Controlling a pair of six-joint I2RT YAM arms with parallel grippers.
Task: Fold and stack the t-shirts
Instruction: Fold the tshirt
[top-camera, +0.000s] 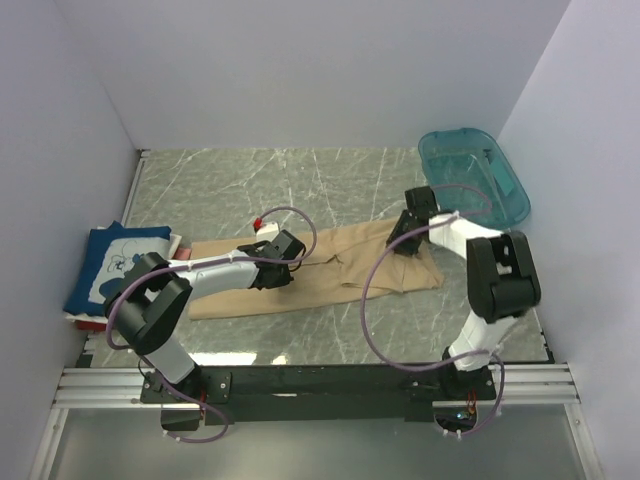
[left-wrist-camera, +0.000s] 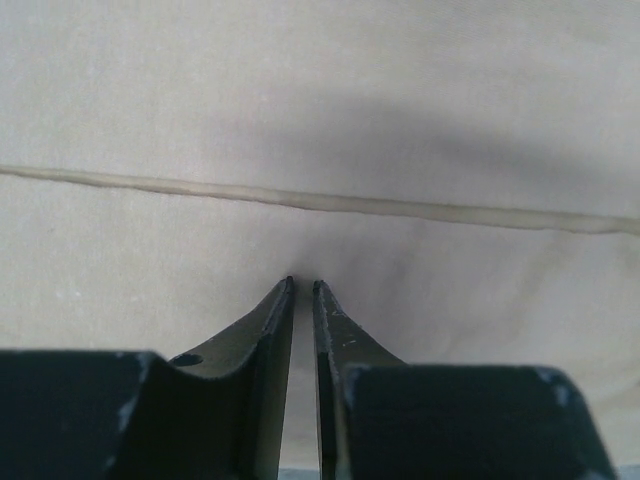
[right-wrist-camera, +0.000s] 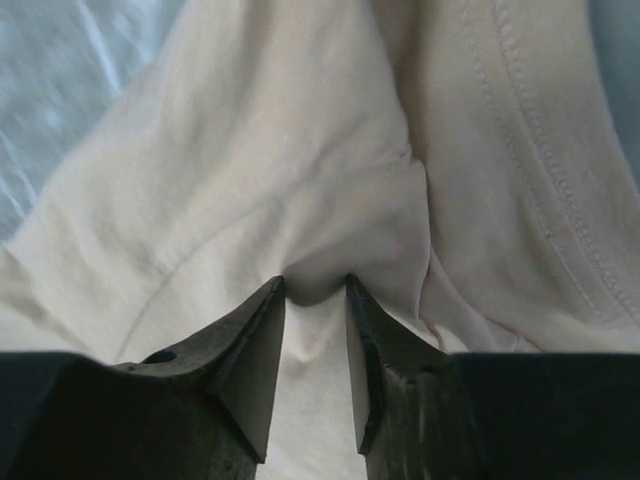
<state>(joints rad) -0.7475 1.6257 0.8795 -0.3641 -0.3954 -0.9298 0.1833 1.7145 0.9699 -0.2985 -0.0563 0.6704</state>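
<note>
- Left gripper (left-wrist-camera: 303, 285) is nearly closed on a thin pinch of tan t-shirt (top-camera: 320, 285): it may slip out.
- Right gripper (right-wrist-camera: 315, 285) grips a bunched fold: lifting could crease it.

**Q:** Which zones of the table (top-camera: 300, 175) admit a pass?

**A:** The far strip behind the tan shirt (top-camera: 330, 280) is open from the left wall across to the tub. The near strip between that shirt and the arm bases is also open.

**Q:** Obstructions?

**A:** A teal tub (top-camera: 475, 178) stands in the far right corner, close to the wall. A stack of folded shirts (top-camera: 115, 265) lies at the left wall. The left arm (top-camera: 215, 270) lies low across the tan shirt's left half. The right arm (top-camera: 450, 230) arches over its right end. Walls close three sides.
</note>
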